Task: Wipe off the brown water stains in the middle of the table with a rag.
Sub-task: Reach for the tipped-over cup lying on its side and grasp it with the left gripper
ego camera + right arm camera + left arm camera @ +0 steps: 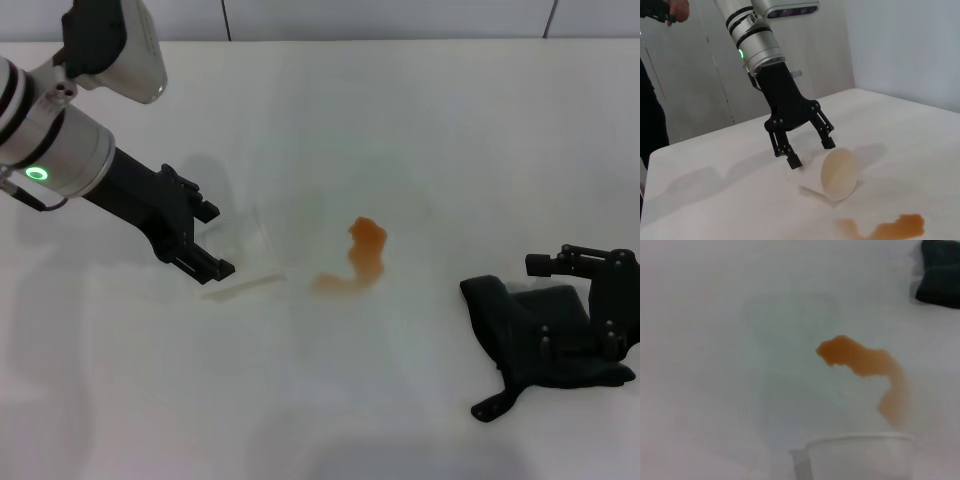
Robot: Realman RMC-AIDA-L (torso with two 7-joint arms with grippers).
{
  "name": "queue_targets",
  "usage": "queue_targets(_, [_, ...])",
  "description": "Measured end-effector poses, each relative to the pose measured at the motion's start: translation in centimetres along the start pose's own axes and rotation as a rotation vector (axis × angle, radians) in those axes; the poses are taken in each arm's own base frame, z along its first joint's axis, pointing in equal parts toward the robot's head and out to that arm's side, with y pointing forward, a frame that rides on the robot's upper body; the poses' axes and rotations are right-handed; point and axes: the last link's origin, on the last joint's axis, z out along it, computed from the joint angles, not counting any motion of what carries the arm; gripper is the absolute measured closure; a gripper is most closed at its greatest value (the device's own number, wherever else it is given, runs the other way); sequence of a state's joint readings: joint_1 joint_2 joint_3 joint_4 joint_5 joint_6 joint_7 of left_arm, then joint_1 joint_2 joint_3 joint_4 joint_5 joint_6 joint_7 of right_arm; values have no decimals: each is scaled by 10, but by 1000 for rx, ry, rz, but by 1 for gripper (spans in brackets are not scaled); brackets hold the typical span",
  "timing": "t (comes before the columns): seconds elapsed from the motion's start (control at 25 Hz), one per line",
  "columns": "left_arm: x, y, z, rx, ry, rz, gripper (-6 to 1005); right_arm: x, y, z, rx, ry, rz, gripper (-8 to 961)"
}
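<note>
The right claw (590,300) hovers open at the right over the black rag (540,340); it holds nothing. The left claw (200,240) is spread wide over the tipped cup (832,175), and a bump could roll it into the brown water stains (358,262).

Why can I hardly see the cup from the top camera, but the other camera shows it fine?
In the head view the white translucent plastic cup lies on its side and fades into the bright white table. In the right wrist view it shows clearly under the left tool, casting a soft shadow. In the left wrist view the cup's rim and the orange-brown puddle look blurry.
</note>
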State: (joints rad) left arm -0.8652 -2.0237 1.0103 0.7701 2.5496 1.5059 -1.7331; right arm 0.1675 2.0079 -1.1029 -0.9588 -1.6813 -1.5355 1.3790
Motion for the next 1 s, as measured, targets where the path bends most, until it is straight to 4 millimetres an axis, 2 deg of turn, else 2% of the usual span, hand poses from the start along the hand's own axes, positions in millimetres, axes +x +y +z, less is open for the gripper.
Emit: queue_targets(1.0, [4,1,14,19,1,12,129,0,0,0,2,0,1,142])
